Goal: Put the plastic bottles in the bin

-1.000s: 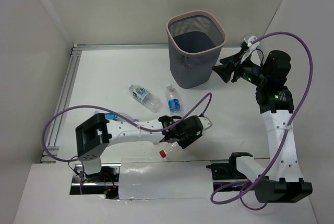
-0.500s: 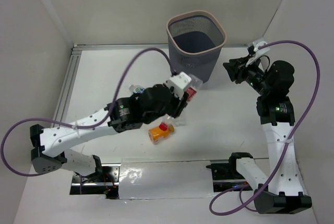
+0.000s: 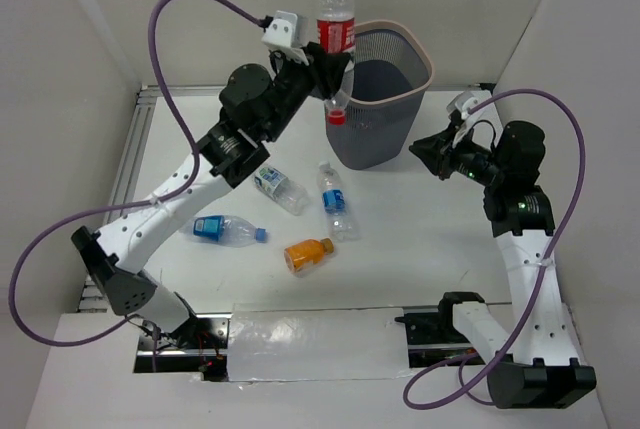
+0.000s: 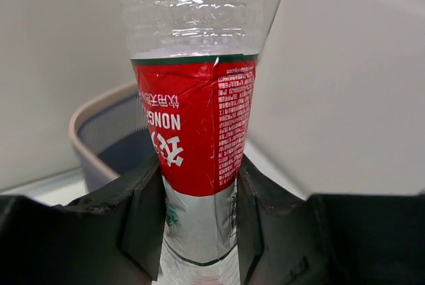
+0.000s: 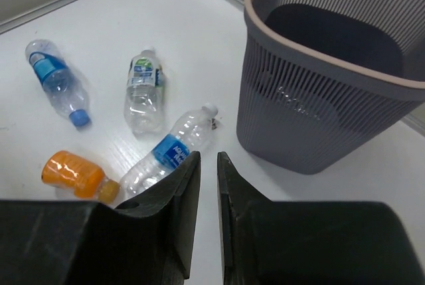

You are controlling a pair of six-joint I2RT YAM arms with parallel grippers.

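Observation:
My left gripper [image 3: 335, 69] is shut on the red-labelled plastic bottle [image 3: 336, 29] and holds it high, cap down, just over the left rim of the bin [image 3: 392, 114]. In the left wrist view the red label [image 4: 196, 125] fills the space between both fingers, with the bin's rim [image 4: 86, 109] behind. On the table lie a clear bottle [image 3: 275, 187], a blue-labelled one [image 3: 333, 199], a blue-capped one [image 3: 225, 230] and an orange one [image 3: 308, 253]. My right gripper [image 3: 425, 154] hovers right of the bin, empty, its jaws a narrow slit apart [image 5: 207, 162].
White walls close in the table at the back and both sides. A metal rail [image 3: 125, 179] runs along the left edge. A purple cable [image 3: 175, 9] loops above the left arm, and another [image 3: 570, 149] loops round the right arm.
The left arm has lifted the red-labelled bottle from the near table up to the bin's rim. The right gripper's jaws have narrowed and it has shifted slightly by the bin.

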